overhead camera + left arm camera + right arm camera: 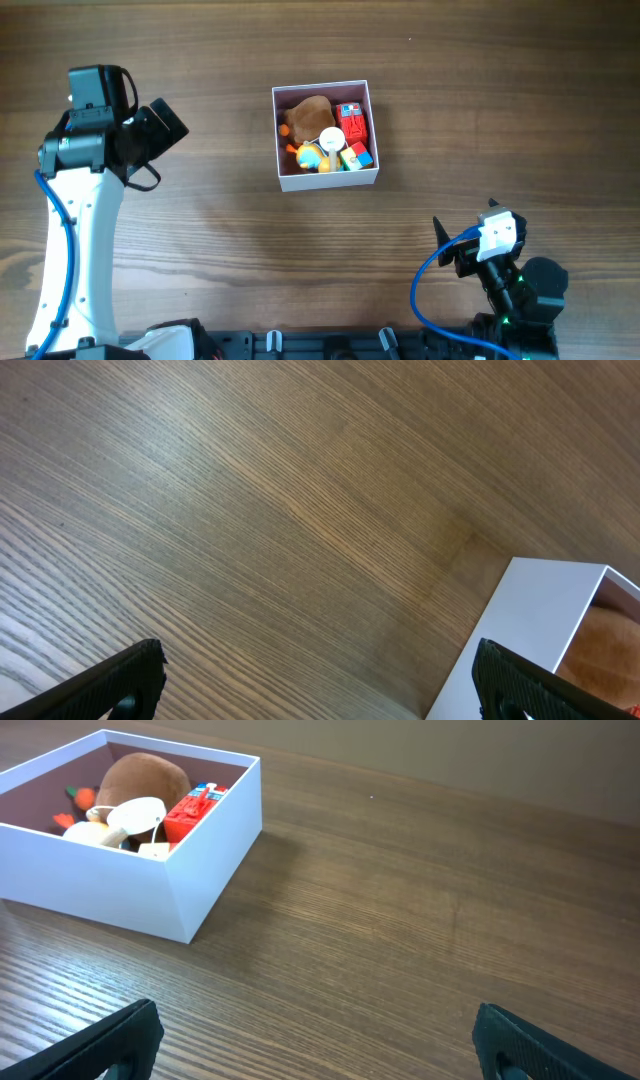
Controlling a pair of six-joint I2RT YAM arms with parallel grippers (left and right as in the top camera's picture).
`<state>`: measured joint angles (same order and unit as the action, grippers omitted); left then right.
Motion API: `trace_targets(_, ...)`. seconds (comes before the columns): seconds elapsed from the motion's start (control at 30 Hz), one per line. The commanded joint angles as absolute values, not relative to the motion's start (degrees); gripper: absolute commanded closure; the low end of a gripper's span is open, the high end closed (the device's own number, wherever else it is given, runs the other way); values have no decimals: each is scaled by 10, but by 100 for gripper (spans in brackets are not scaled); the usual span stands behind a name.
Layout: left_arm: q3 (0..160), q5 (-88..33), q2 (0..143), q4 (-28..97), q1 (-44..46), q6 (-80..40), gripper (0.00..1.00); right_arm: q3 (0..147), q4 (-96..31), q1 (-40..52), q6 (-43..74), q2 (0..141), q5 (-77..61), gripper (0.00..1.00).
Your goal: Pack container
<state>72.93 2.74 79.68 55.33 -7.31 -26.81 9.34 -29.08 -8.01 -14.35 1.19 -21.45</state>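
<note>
Sitting near the middle of the wooden table (480, 100), your square white-walled container (328, 180) with a dusty-pink inside holds a brown plush toy (308, 115) and small colourful pieces (340, 155). Your left gripper (320, 685) at its nine o'clock and right gripper (320, 1045) at four o'clock both gape, empty.

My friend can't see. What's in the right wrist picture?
A white box with a pink inside sits on a wooden table, holding small toys, including a brown plush and a red toy. The robot's black fingers show at the bottom corners, wide apart, empty.
</note>
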Motion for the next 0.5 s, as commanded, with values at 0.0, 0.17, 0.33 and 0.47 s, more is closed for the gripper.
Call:
trace_targets(0.0,735,31,792,554,-76,-257,0,89,-288,-77,-133,2,-228,0)
trace_targets(0.17,733,31,763,554,-71,-257,0,89,-288,-77,-133,2,-228,0)
trace_targets(0.33,718,53,652,565,-65,-257,0,89,-288,-77,-133,2,-228,0)
trace_targets(0.47,680,66,548,551,-65,-257,0,89,-288,-77,-134,2,-228,0)
